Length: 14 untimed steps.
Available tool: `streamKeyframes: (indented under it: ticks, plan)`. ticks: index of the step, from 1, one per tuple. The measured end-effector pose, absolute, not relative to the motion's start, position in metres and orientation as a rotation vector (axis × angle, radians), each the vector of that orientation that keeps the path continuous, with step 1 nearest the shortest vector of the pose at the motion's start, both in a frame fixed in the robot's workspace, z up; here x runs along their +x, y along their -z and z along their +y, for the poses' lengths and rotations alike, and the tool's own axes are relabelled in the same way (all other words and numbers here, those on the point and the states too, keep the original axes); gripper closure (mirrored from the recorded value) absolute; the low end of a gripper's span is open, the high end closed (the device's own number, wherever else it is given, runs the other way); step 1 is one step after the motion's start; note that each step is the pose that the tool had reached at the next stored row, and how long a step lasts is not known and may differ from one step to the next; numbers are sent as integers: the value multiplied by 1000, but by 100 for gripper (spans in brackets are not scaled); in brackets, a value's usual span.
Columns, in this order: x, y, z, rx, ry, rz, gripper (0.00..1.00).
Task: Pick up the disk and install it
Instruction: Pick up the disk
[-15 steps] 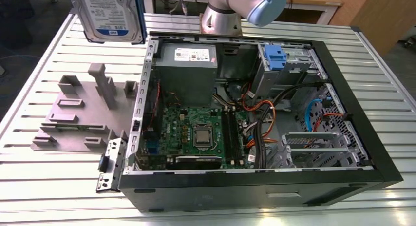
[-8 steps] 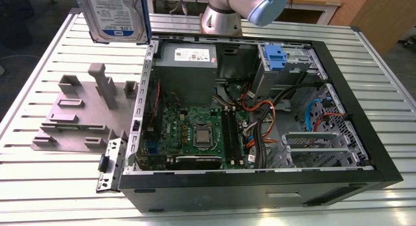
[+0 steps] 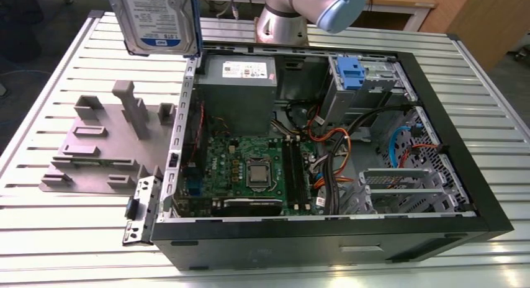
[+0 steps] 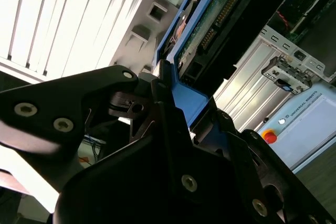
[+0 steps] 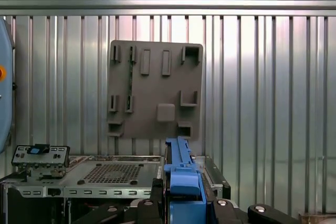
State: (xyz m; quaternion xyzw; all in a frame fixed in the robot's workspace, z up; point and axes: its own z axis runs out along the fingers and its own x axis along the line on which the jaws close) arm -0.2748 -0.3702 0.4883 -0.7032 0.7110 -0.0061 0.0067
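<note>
The disk (image 3: 157, 21) hangs in the air near the top of the exterior view, over the table beside the far left corner of the open computer case (image 3: 331, 238). Its silver face, white-and-blue label and blue side rails show there. In the second wrist view the disk's green circuit-board underside (image 4: 215, 9) and a blue rail show, with my black gripper (image 4: 163, 98) shut on that rail. The first wrist view looks straight down past the gripper (image 5: 181, 208) and the blue rail of the disk (image 5: 181, 177) to the table below.
A grey fixture plate (image 3: 99, 151) with upright pegs lies on the slatted metal table (image 3: 49, 238), left of the case. Inside the case are a motherboard (image 3: 248, 170), a grey power supply (image 3: 238, 83), cables and a silver cage with a blue latch (image 3: 352, 74). The arm's base (image 3: 282, 24) stands behind.
</note>
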Motion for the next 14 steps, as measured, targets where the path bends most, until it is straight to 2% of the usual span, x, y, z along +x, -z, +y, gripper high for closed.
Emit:
streamKeyframes:
  ticks: [14]
  plan:
    - [-249, -488, -370, -2198, 22, 2223, 64]
